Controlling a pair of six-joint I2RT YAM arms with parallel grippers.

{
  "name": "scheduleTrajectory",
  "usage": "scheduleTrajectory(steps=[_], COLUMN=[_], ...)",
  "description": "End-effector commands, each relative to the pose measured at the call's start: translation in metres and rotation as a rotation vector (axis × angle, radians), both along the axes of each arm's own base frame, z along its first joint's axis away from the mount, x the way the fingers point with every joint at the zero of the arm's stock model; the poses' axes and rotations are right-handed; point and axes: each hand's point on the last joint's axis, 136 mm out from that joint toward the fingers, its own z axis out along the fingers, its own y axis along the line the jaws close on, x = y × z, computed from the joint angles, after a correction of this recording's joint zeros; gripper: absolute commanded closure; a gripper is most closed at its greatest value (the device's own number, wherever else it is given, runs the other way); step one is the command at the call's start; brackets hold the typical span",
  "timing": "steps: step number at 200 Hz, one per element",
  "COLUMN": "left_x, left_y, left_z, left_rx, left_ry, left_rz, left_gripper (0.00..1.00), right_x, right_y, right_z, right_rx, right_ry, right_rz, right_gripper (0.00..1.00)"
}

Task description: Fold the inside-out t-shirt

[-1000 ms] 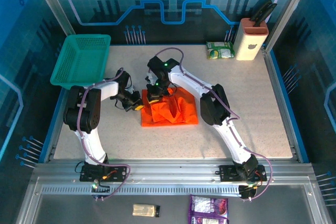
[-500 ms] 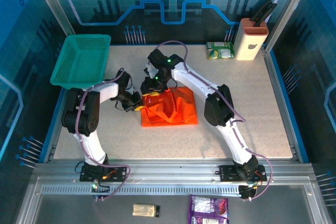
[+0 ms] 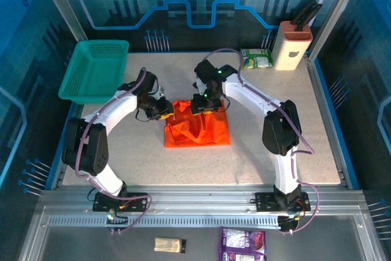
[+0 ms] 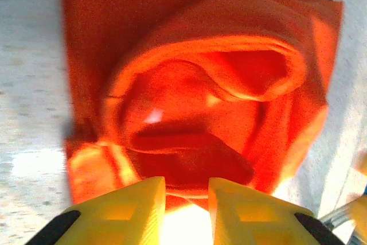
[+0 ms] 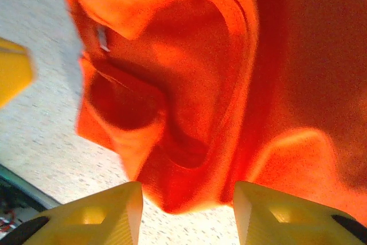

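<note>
The inside-out t-shirt (image 3: pixel 198 129), a plain orange-red short-sleeved garment of thin soft cloth, lies on the pale speckled counter (image 3: pixel 153 163) between the two arms. It is gathered into a rough square. Its near and right edges look fairly straight, but the far left part is puffed up in loose rolls and hollows, which the left wrist view (image 4: pixel 200 84) and the right wrist view (image 5: pixel 229 84) both show close up.

The left claw (image 3: pixel 166 109) sits at the shirt's far left corner. Its yellow fingers are a little apart, with cloth just beyond the tips and no clear pinch (image 4: pixel 186 199). The right claw (image 3: pixel 198 107) hangs over the far edge with its fingers partly open. A drooping lip of cloth lies between them but is not gripped (image 5: pixel 186 205).

The fold looks partly done: the outline is compact, but the top layer is not flat. The next move probably calls for a fresh pinch on that loose rolled layer, both claws taking its edge and drawing it taut before laying it over. Thin cloth is likely to slip or drag the layers beneath.

The main hindrance is that the claws are close together along the far edge. A teal mesh plastic basket (image 3: pixel 91 71), a green packet (image 3: pixel 255 58) and a white knife block (image 3: pixel 290 46) all stand well apart from the shirt.
</note>
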Motion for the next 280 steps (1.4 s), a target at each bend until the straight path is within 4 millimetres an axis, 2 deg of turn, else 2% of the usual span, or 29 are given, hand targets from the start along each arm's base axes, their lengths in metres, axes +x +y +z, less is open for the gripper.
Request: scheduleTrajectory(steps=[1,13,30,51,69,87,127,147,160,175,196,214,245,280], left_x=[-0.009,-0.012,-0.017,-0.029,-0.046,-0.066,-0.115,-0.123,-0.119,-0.104,-0.083,-0.074,-0.074,-0.081], left_y=[-0.03,-0.044,-0.05,-0.05,-0.046,-0.028,0.037,0.063,0.069,0.06,0.023,-0.002,-0.006,-0.011], left_z=[0.003,0.0,-0.015,-0.031,-0.033,-0.034,-0.052,-0.058,-0.053,-0.035,-0.004,0.007,-0.014,-0.041], left_rx=[-0.004,0.02,0.103,0.189,0.236,0.294,0.474,0.52,0.525,0.478,0.276,0.173,0.273,0.302], left_ry=[0.041,0.046,0.087,0.142,0.163,0.183,0.275,0.303,0.289,0.217,0.097,0.069,0.13,0.206], left_rz=[-0.075,-0.116,-0.164,-0.24,-0.312,-0.322,-0.247,-0.174,-0.141,-0.117,-0.104,-0.124,-0.166,-0.219], left_gripper=[0.69,0.64,0.62,0.6,0.62,0.67,0.7,0.7,0.71,0.68,0.63,0.6,0.6,0.6], right_x=[-0.002,-0.001,0.001,0.003,0.004,0.004,0.009,0.012,0.015,0.017,0.021,0.023,0.024,0.022], right_y=[-0.014,-0.018,-0.023,-0.03,-0.036,-0.041,-0.055,-0.059,-0.059,-0.06,-0.064,-0.066,-0.066,-0.067], right_z=[-0.011,-0.013,-0.012,-0.01,-0.011,-0.014,-0.021,-0.022,-0.023,-0.028,-0.034,-0.035,-0.036,-0.045], right_rx=[-0.042,-0.035,-0.024,-0.022,-0.023,-0.024,-0.032,-0.028,-0.019,-0.015,-0.013,-0.009,0.004,-0.006], right_ry=[0.001,0.002,-0.006,-0.009,-0.011,-0.003,0.014,0.021,0.026,0.046,0.057,0.057,0.061,0.083], right_rz=[0.0,-0.014,-0.031,-0.046,-0.053,-0.056,-0.062,-0.057,-0.046,-0.038,-0.036,-0.042,-0.05,-0.037], right_gripper=[0.53,0.53,0.53,0.52,0.52,0.51,0.51,0.51,0.5,0.5,0.5,0.5,0.5,0.49])
